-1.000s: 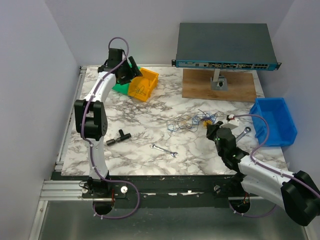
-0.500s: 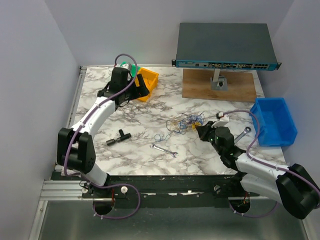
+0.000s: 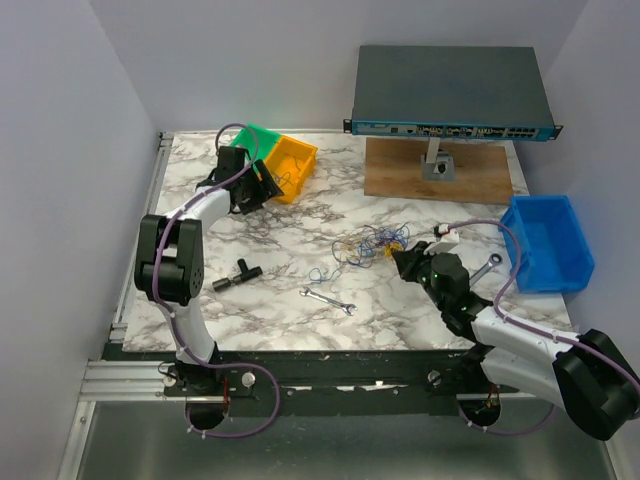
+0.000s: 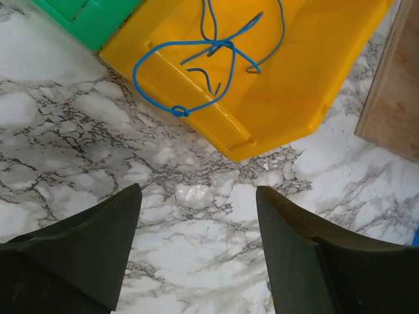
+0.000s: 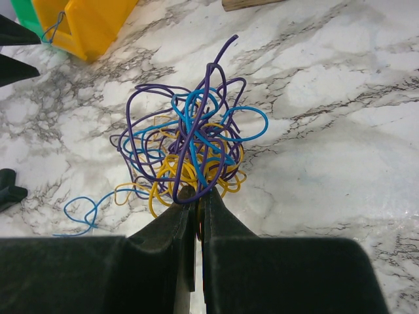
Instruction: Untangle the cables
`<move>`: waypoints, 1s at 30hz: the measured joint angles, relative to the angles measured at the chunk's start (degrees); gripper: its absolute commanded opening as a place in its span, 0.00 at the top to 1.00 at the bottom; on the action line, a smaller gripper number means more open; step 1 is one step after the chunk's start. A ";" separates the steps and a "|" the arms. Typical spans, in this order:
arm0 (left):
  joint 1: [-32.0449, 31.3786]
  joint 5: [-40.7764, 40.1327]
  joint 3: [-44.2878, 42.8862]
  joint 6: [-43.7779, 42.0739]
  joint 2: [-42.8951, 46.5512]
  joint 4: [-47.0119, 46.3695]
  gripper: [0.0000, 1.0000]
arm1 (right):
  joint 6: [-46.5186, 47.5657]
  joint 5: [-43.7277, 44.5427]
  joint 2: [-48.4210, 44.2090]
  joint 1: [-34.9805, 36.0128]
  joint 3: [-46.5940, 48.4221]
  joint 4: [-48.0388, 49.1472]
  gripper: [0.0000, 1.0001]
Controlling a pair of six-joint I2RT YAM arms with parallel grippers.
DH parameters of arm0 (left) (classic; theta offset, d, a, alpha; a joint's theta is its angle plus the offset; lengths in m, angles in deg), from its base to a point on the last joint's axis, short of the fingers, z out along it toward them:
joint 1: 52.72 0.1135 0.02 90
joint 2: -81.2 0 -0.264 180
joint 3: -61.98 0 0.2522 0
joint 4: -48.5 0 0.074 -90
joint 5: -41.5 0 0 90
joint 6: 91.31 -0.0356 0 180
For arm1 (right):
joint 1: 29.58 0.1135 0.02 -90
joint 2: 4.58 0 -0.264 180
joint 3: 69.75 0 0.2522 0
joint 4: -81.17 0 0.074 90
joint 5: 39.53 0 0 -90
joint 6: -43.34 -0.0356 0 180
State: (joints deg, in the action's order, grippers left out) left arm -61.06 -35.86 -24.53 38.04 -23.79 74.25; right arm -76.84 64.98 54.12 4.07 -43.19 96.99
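The cables are a clump of thin purple, blue and yellow wires on the marble table; it also shows in the top view, with a loose blue strand trailing left. My right gripper is shut on wires at the clump's near edge and sits just right of it in the top view. My left gripper is open and empty, low over bare marble in front of the yellow bin. One blue wire lies in that bin.
A green bin stands beside the yellow bin. A network switch sits on a wooden board at the back. A blue bin is at the right, a silver wrench and a black T-shaped part in front.
My left arm swung down from above the bins to the table beside the yellow bin. My right gripper dragged the clump a little left, then held still.
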 measured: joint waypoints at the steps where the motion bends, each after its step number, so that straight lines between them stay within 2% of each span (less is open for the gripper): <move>1: 0.42 0.46 0.00 0.94 -1.07 -0.76 0.36 | 0.00 0.00 0.00 0.00 0.00 0.02 0.98; 3: 1.11 1.29 0.00 2.27 -2.62 -2.12 0.41 | 0.00 0.00 0.00 0.00 0.00 0.17 0.97; 9: 3.15 2.40 -0.31 5.81 -4.35 -6.36 0.45 | 0.00 0.04 -0.07 0.00 0.00 0.44 0.98; 15: 4.31 2.84 -5.22 7.37 -6.84 -8.50 0.51 | 0.02 0.07 -0.17 0.00 0.00 0.59 0.97; 21: 4.48 3.10 -9.81 7.85 -10.51 -8.41 0.49 | 0.02 0.63 -0.35 0.00 0.00 0.63 0.97; 30: 4.48 2.80 -8.07 7.37 -10.40 -7.15 0.42 | 0.02 1.07 -0.87 -0.02 0.00 0.81 0.98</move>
State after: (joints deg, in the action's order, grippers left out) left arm -56.58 -33.06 -32.60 45.41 -34.19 67.11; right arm -76.81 66.05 53.24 4.05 -43.19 97.80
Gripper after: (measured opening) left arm 0.565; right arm 0.100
